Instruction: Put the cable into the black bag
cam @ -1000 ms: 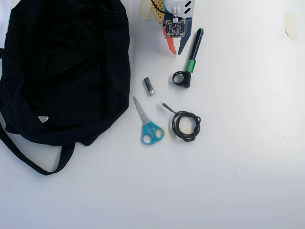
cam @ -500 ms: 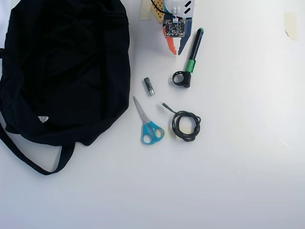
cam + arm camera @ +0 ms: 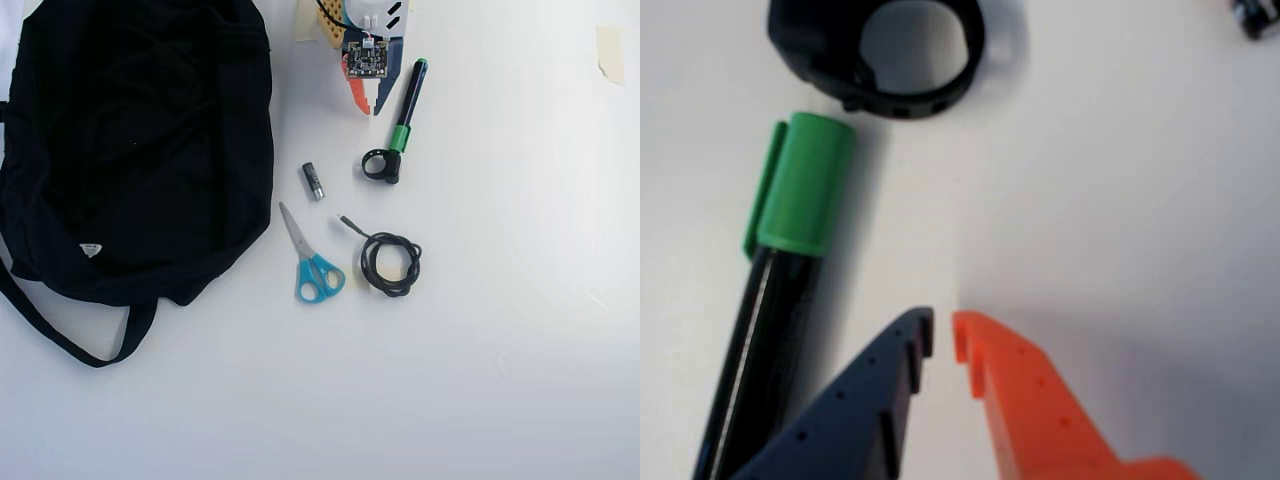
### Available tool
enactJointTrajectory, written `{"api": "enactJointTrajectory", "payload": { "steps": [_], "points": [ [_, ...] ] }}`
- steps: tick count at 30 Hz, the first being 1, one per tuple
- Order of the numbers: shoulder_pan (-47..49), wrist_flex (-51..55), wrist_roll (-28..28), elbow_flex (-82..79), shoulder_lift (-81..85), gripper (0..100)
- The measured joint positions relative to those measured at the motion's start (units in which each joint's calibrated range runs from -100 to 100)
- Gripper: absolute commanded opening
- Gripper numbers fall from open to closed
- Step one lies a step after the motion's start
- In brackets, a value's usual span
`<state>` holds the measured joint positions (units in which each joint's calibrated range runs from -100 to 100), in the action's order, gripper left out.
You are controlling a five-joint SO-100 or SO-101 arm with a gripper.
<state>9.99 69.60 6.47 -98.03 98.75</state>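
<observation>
The black cable (image 3: pixel 390 262) lies coiled on the white table in the overhead view, with one end sticking out to the upper left. It is out of the wrist view. The black bag (image 3: pixel 130 150) lies flat at the left of the overhead view, its strap trailing toward the bottom. My gripper (image 3: pixel 367 108) is at the top centre, well above the cable and to the right of the bag. In the wrist view my gripper (image 3: pixel 943 332) has a dark blue finger and an orange finger, nearly touching, with nothing between them.
A black marker with a green cap (image 3: pixel 800 185) (image 3: pixel 408 110) lies right beside my gripper. A black ring (image 3: pixel 880 50) (image 3: pixel 380 165) sits at the marker's tip. A small battery (image 3: pixel 313 181) and blue-handled scissors (image 3: pixel 312 262) lie between bag and cable.
</observation>
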Motion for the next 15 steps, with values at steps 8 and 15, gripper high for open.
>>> {"api": "enactJointTrajectory", "payload": {
  "steps": [8, 15],
  "points": [
    [-0.07, -3.52, 0.00, 0.00, 0.00, 3],
    [-0.07, -20.52, 0.00, -0.16, -4.07, 3]
  ]
}}
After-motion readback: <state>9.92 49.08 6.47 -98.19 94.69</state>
